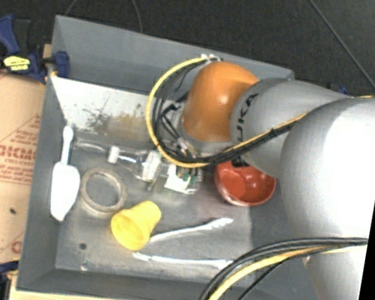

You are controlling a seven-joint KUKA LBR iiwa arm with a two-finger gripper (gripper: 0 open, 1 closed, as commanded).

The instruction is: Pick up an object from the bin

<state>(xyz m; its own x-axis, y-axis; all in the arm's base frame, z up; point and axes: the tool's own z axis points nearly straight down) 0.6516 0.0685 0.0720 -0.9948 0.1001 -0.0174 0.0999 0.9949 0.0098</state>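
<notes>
Clear small bottle [126, 158], probably the pick, is mid-bin. Nearest the front lie white plastic utensils [191, 229], a yellow cup [136, 223] on its side, a tape ring [101, 191] and a white scoop [63, 188] at left. Behind them the bottle lies on its side, just left of the gripper [169, 173] (whether open or closed I cannot tell); a red bowl [244, 184] sits right. It looks light, stiff and slippery: take it across the body.

The black letters "KUKA" are printed, running vertically, on the silver arm [281, 105] beside its orange cover [213, 104].
</notes>
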